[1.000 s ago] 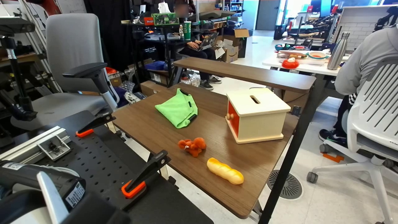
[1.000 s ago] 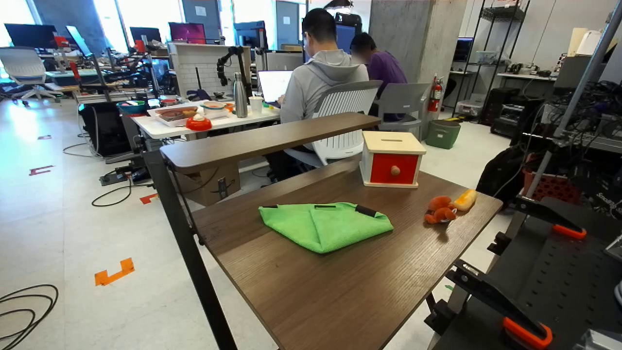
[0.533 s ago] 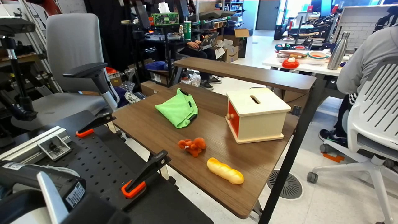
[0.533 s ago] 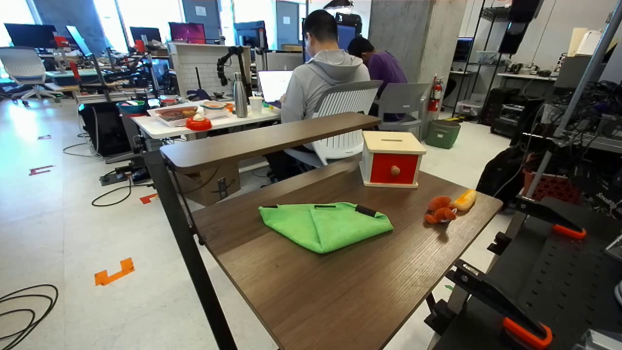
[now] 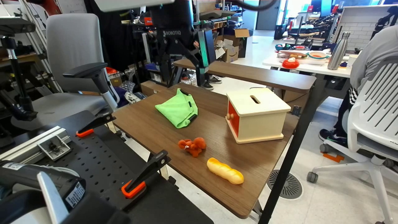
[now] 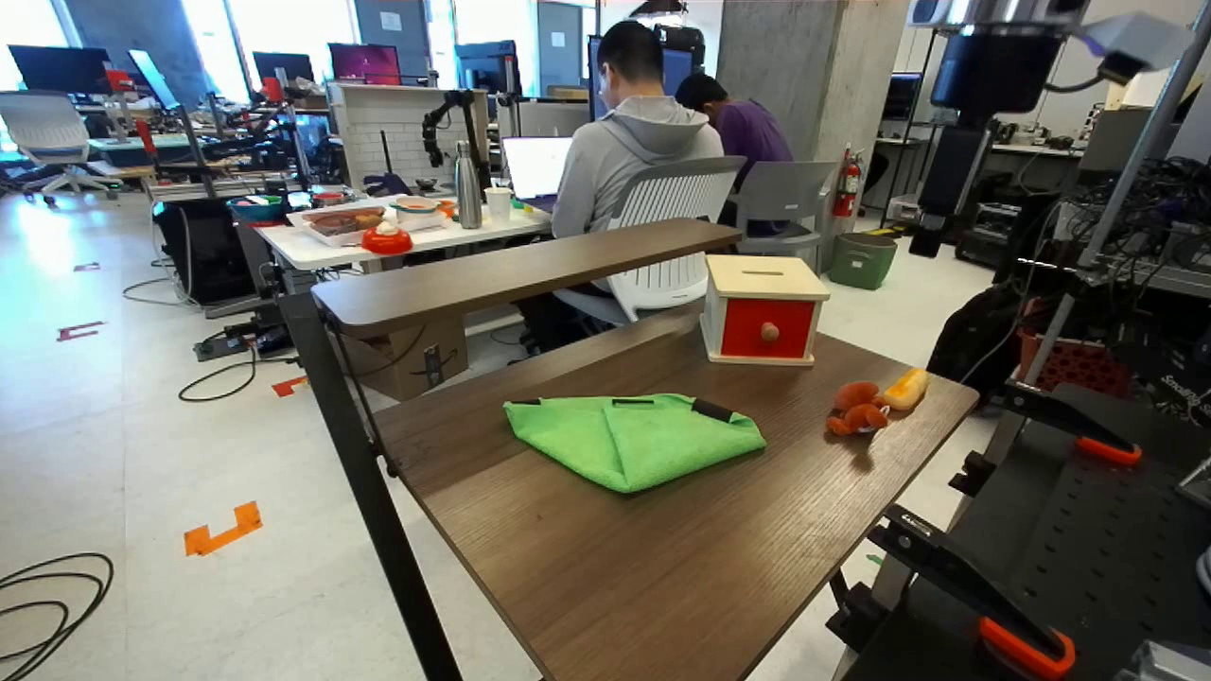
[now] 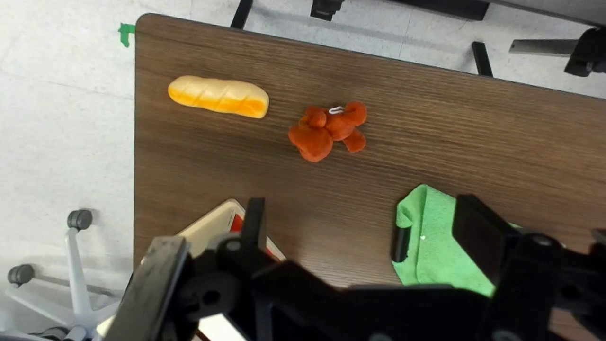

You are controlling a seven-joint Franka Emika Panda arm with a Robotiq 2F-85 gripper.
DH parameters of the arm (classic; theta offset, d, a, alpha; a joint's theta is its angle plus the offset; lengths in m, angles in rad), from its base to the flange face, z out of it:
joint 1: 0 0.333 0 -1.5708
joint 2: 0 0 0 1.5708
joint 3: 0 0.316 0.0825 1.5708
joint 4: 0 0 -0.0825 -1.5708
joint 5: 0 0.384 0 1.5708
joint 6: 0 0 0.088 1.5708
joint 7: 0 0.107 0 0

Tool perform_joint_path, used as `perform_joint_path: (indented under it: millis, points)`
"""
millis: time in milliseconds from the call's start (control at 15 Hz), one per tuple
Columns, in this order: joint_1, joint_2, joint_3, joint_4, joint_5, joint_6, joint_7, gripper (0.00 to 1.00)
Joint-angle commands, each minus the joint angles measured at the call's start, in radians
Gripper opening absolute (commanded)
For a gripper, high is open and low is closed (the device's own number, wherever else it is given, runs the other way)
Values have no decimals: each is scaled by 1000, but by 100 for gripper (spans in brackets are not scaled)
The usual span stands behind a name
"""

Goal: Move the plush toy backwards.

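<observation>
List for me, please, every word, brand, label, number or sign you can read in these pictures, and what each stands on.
"ROBOTIQ": on the gripper.
"Small", the rest unclear: on a black item at an exterior view's right edge.
Too small or blurred to read: the marks on the cardboard box, nearer clamp and white chair, and the white label on the black device.

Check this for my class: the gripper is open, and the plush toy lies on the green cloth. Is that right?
Not quite: the plush toy lies directly on the table, apart from the green cloth, as the wrist view shows. The gripper is indeed open.
</observation>
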Motion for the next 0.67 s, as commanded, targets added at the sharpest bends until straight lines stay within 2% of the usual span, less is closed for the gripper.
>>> perform_joint_path:
  millis: [0,200,600]
  points:
    - [-48,142,19,39,95,102,-90,100]
    - [-92,234,55,71,133,101,-127,100]
    - [-101,387,47,131,15,88,-63,100]
